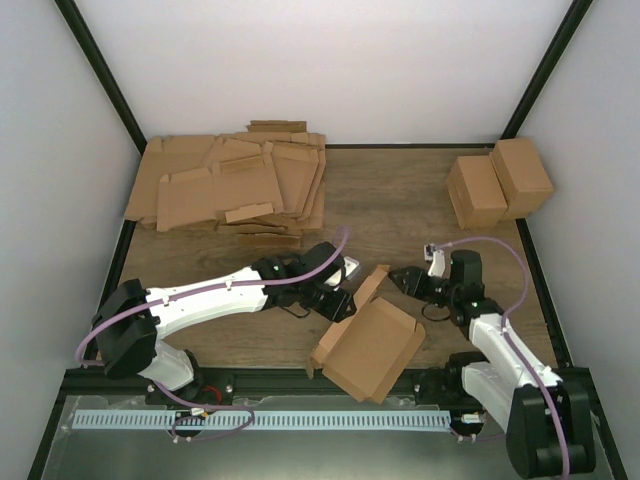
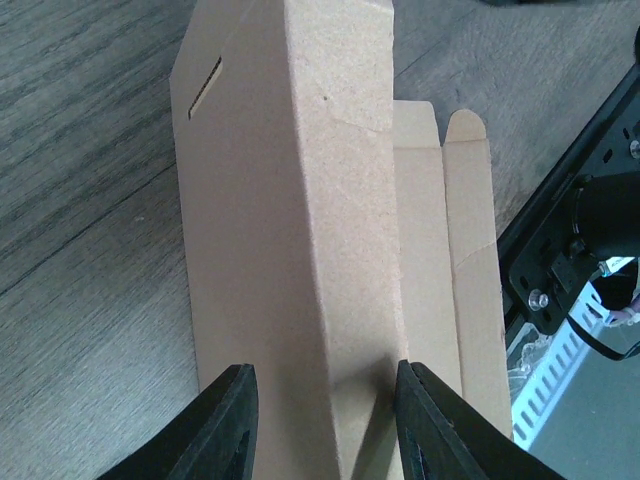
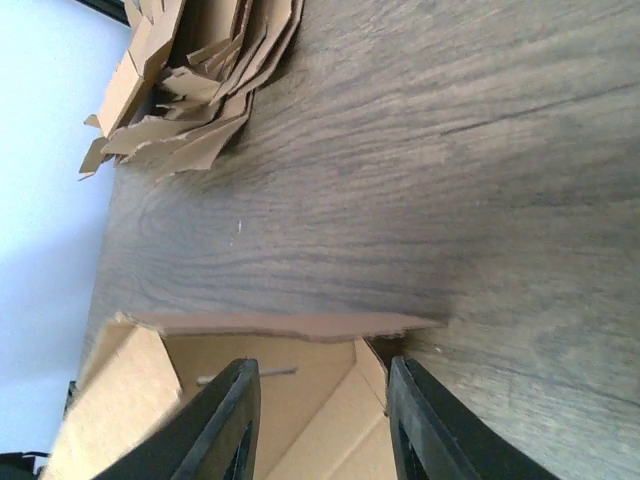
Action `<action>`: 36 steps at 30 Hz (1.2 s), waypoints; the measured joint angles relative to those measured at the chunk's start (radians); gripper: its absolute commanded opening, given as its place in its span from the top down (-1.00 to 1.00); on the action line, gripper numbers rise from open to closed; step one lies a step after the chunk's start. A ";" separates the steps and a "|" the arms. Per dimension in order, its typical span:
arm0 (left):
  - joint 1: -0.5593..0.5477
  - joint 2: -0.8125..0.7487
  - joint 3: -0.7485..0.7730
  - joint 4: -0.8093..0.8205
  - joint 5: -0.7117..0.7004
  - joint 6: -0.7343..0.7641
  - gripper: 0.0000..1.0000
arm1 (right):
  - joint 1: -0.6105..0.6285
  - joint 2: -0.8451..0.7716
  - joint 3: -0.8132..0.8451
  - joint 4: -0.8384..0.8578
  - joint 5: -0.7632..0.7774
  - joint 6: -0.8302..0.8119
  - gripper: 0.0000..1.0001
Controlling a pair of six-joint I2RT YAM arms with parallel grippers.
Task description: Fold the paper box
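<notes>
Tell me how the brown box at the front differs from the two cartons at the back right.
The paper box is half folded, flaps open; the two cartons are closed. The paper box looks wide and shallow; the two cartons look blockier. Both are plain brown cardboard.

Wood table (image 1: 400, 215), flat cardboard sheets (image 1: 230, 185), two cartons (image 1: 476, 192), paper box (image 1: 372, 348)

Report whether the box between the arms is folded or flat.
Partly folded: the brown cardboard paper box has raised walls, but its end is open, inside visible from the right wrist.
</notes>
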 measured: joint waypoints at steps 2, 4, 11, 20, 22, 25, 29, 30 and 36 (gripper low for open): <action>0.000 0.000 0.000 0.004 -0.002 -0.005 0.20 | 0.000 -0.045 -0.055 0.037 0.006 0.010 0.14; 0.000 0.000 0.000 0.005 -0.006 -0.010 0.20 | 0.000 -0.098 -0.101 0.074 0.012 0.024 0.06; 0.000 0.000 0.000 0.005 -0.024 -0.014 0.21 | 0.000 -0.266 -0.219 0.220 0.022 0.021 0.02; 0.000 0.000 0.000 0.005 -0.032 -0.014 0.21 | 0.041 -0.255 -0.294 0.387 0.027 -0.019 -0.02; 0.000 0.000 0.002 0.005 -0.033 -0.014 0.21 | 0.076 -0.218 -0.294 0.415 0.043 -0.027 -0.01; 0.000 0.000 0.003 0.005 -0.037 -0.014 0.21 | 0.129 -0.160 -0.294 0.446 0.071 -0.039 0.03; 0.000 0.000 0.005 0.005 -0.040 -0.014 0.21 | 0.151 -0.116 -0.292 0.478 0.111 -0.047 -0.01; 0.000 0.000 0.005 0.005 -0.041 -0.014 0.21 | 0.151 -0.106 -0.292 0.492 0.123 -0.051 -0.05; 0.000 0.000 0.015 -0.001 -0.048 -0.014 0.21 | 0.152 0.000 -0.250 0.536 0.153 -0.100 -0.16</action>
